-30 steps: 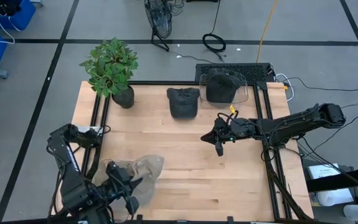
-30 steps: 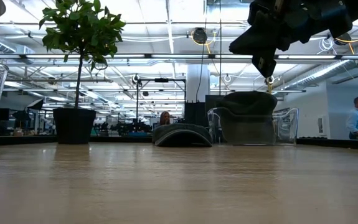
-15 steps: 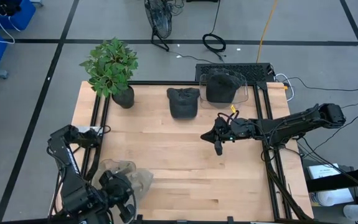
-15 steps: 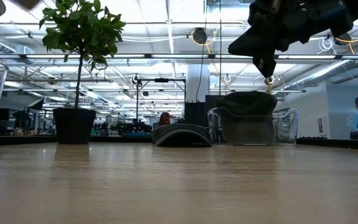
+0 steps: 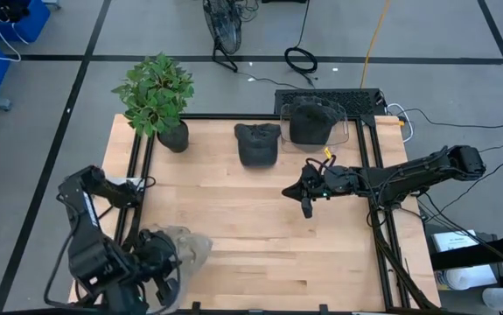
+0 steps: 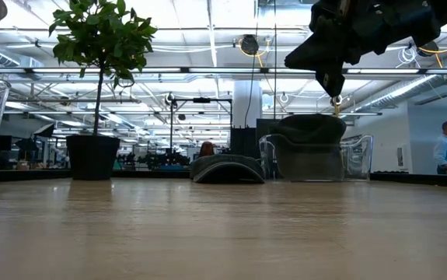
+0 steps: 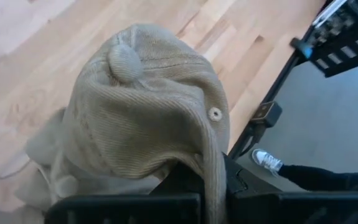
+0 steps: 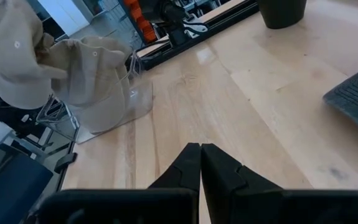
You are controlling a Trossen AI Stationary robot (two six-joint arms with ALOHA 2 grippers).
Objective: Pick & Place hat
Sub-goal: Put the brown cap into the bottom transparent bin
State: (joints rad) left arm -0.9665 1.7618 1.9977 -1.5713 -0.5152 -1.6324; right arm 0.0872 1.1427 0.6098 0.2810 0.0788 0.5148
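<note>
A beige cap (image 7: 141,106) fills the left wrist view, its top button (image 7: 126,62) facing the camera. My left gripper (image 7: 213,190) is shut on it at the table's near-left corner (image 5: 159,271). The right wrist view shows this cap (image 8: 10,56) raised beside a second beige cap (image 8: 98,71), which sits on a clear stand (image 8: 129,102). My right gripper (image 5: 308,199) hovers shut over the table's middle right, touching nothing. A black cap (image 5: 258,143) lies on the far side of the table. Another black cap (image 5: 310,122) sits in a clear holder. My left gripper pinches a fold of the beige cap's crown cloth (image 7: 211,165), just below an eyelet (image 7: 214,114), between its two fingers. The cap bulges out ahead of the fingers with its button end away from them. In the right wrist view it is lifted clear of the stand.
A potted plant (image 5: 157,96) stands at the table's far-left corner. Black frame rails (image 5: 137,175) run along the left and right table sides. Bare wood (image 5: 251,227) lies between the two grippers. Cables and a fan base lie on the floor beyond the far edge.
My left arm has drawn back toward the table's near-left corner, carrying the beige cap. The cap, which lay spread with its brim pointing right, is now bunched close to the gripper. My right arm has kept still.
</note>
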